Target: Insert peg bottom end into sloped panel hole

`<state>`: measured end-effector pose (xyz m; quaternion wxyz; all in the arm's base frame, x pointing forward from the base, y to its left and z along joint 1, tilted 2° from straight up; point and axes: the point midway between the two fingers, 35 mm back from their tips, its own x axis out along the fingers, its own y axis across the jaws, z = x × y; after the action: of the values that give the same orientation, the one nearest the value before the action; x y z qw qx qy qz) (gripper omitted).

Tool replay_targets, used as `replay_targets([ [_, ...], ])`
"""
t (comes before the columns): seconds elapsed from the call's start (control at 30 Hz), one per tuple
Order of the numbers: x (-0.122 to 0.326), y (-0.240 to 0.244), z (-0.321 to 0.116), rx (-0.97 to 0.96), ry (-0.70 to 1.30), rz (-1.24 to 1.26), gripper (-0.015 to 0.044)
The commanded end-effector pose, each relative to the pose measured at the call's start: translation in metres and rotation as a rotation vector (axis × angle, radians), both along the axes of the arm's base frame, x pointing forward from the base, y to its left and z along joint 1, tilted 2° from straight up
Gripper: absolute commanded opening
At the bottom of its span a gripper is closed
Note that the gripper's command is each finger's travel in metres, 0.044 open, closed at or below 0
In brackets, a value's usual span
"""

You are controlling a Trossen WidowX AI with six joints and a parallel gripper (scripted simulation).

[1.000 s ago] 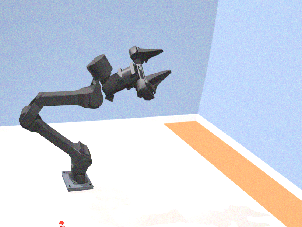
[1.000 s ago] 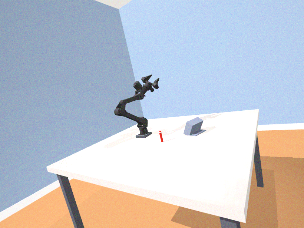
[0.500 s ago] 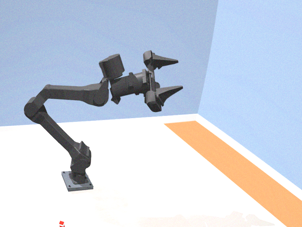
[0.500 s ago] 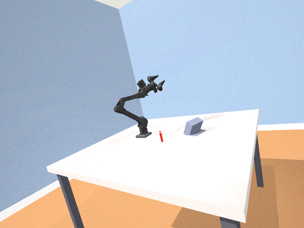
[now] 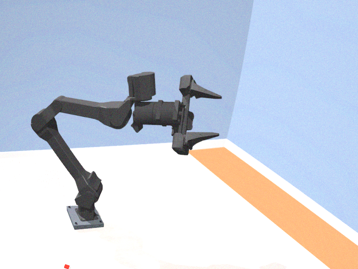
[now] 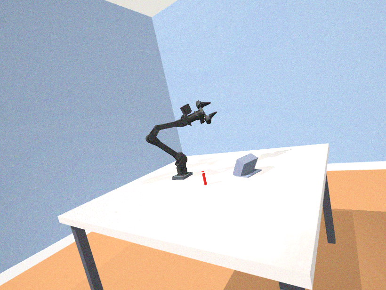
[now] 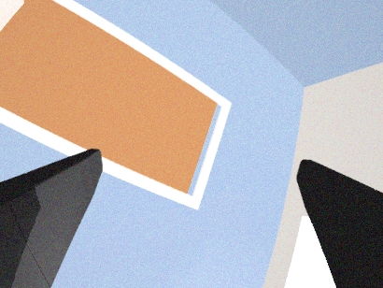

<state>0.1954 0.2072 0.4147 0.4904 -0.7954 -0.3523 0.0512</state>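
A red peg (image 5: 67, 266) (image 6: 204, 178) with a white band near its top stands upright on the white table (image 6: 193, 224). In the top view only its top shows, at the bottom edge. The blue-grey sloped panel (image 6: 245, 165) stands on the table to the right of the peg in the exterior view; its hole cannot be seen. My gripper (image 5: 219, 115) (image 6: 213, 107) (image 7: 199, 164) is wide open and empty, high above the table and pointing roughly level. Neither peg nor panel shows in the wrist view.
The arm's base plate (image 5: 86, 224) (image 6: 178, 177) is fixed to the table close to the peg. Blue walls (image 5: 304, 86) (image 6: 265, 77) stand behind the table, and the orange floor (image 5: 260, 196) (image 7: 117, 103) lies beyond its edge.
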Motion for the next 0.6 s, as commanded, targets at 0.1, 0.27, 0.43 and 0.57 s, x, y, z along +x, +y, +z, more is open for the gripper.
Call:
replay_targets([
  [0.1, 0.026, -0.002, -0.015, 0.02, 0.136, -0.034, 0.044],
  [0.27, 0.044, -0.006, -0.028, 0.033, 0.233, -0.066, 0.044],
  [0.43, 0.062, -0.012, -0.041, 0.055, 0.333, -0.105, 0.044],
  [0.57, 0.076, -0.02, -0.052, 0.083, 0.415, -0.145, 0.044],
])
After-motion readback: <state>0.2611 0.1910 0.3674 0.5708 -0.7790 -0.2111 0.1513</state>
